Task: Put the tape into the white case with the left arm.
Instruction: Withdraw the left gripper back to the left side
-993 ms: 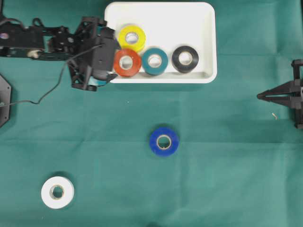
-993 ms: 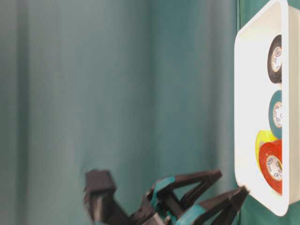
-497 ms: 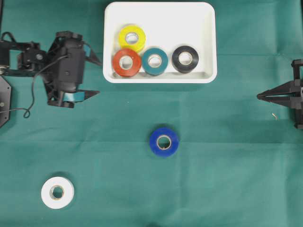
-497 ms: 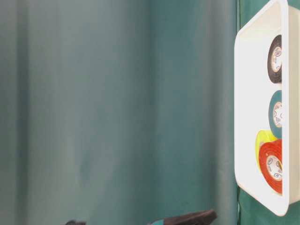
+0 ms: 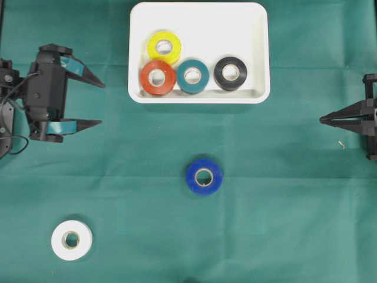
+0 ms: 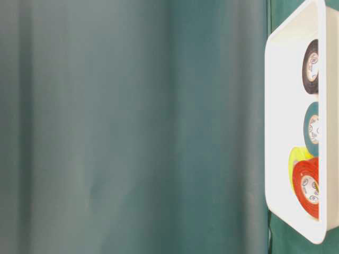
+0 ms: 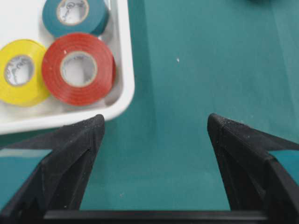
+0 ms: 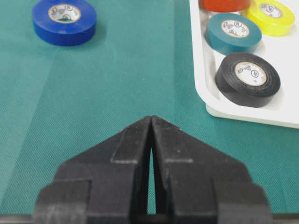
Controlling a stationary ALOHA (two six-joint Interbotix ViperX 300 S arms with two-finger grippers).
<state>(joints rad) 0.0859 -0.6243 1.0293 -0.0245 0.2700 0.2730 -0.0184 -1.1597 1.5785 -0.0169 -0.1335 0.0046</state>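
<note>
Seen from overhead, the white case sits at the upper centre of the green-covered desk, holding four rolls of tape: a yellow roll, a red roll touching it, a teal roll just beside the red one, and a black roll toward the case's right end. Two rolls lie outside on the cloth: a blue roll near the middle of the frame, below the case, and a white roll at the lower left, well apart from everything else. At the left edge, the left claw hangs with its teal-banded fingers spread wide and nothing between them, clear of the case's left rim; its wrist view shows the case's corner with the red, yellow and teal rolls ahead. At the right edge, the right claw is closed, its pointed tips pressed together and empty, aimed across the desk.
</note>
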